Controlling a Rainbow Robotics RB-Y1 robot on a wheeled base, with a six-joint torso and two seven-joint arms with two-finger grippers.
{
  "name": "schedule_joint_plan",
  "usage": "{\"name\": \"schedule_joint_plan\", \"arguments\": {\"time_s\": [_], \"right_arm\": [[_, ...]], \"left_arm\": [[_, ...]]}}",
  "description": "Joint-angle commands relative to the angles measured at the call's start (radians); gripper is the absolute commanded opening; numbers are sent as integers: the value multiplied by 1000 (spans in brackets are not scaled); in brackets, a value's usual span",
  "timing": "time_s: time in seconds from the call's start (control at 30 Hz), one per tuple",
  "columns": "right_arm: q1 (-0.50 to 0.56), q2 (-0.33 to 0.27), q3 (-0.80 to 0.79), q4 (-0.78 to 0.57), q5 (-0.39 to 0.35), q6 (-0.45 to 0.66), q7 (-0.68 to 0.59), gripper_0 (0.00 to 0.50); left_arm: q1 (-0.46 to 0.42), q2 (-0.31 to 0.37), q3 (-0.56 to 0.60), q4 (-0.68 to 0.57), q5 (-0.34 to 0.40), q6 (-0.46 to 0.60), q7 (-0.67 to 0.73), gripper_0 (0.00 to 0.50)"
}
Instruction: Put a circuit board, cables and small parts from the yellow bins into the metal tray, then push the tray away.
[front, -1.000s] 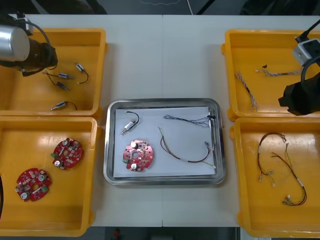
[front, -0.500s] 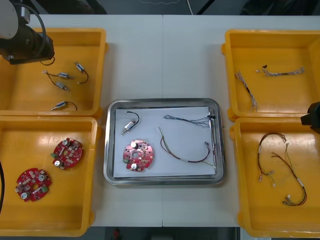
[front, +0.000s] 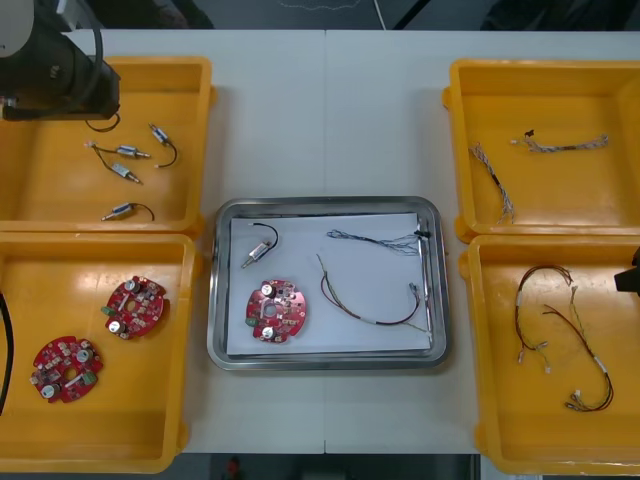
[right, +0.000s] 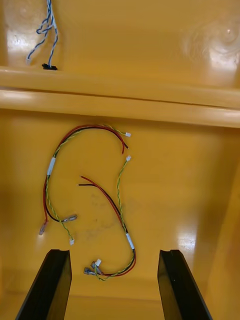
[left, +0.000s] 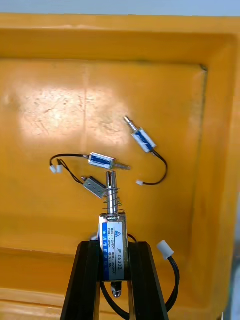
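Pinching a small metal part in the left claw, far left of the metal tray. Risking a slip, or its black lead snagging in transit. Hovering the right claw, spread, over red and yellow cables right of the tray.

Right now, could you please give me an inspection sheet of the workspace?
Surface: light table.
Job's things: metal tray holds a circuit board, a small metal part, a dark cable and a red and yellow cable; two more boards in the near left bin.
Clutter: nothing seen.
Grippers: left gripper shut on another metal part over the far left bin; right gripper open over the near right bin.
Cables: red and yellow pair in the near right bin; twisted cables in the far right bin.
Surroundings: dark shapes beyond the far edge, unclear.
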Motion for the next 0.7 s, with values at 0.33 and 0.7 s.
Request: {"name": "schedule_joint_plan", "arguments": {"time_s": [0.33,0.7], "right_arm": [[27,-36,-16,-33,9,3,-144,500],[26,-36,-11,-31,9,3,-155,500]], "left_arm": [[54,-107,-251,-272,42,73,151,0],[48,-139,-437,-272,117,-51,226,0]]}}
